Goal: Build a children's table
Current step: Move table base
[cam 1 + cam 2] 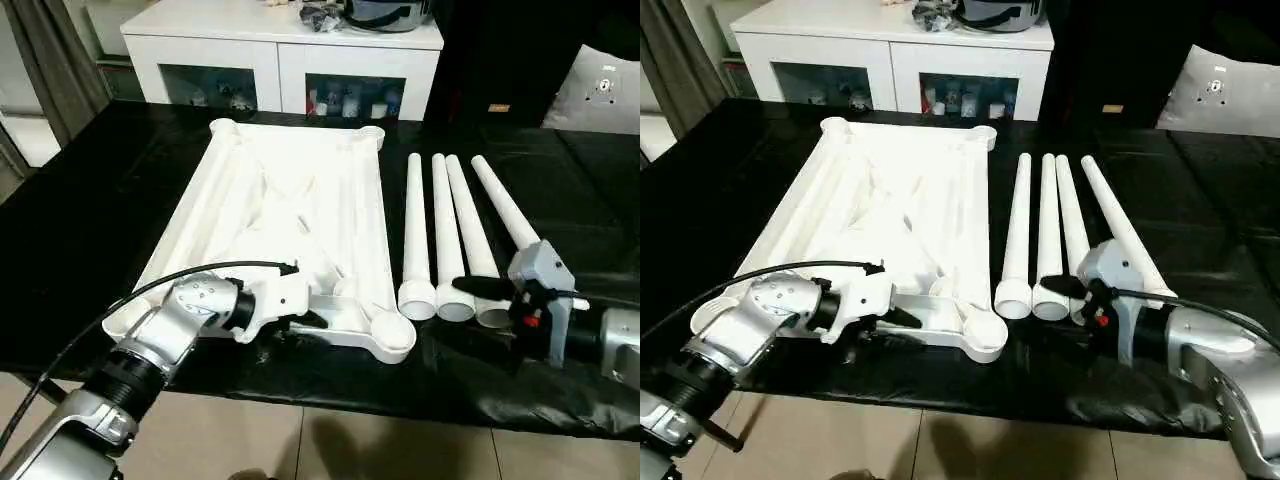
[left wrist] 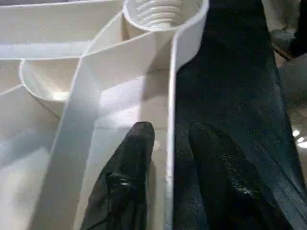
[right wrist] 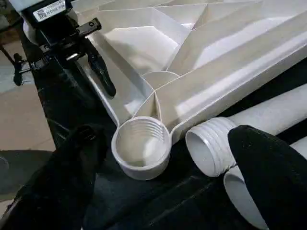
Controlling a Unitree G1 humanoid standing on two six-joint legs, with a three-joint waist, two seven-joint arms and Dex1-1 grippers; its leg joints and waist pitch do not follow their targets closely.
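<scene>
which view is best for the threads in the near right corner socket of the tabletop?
Right wrist view: the corner socket faces the camera, its inner threads plain, beside a leg's threaded end. The left wrist view cuts the socket off at the frame edge. The head views show it small, with no threads readable.

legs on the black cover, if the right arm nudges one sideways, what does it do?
Probably rolls: the four legs are round, tapered tubes lying loose side by side on the black cover, so one would likely curve rather than roll straight. Likely light, since the open threaded ends look thin-walled and hollow. Smooth plastic may slip between the right gripper's fingers.
</scene>
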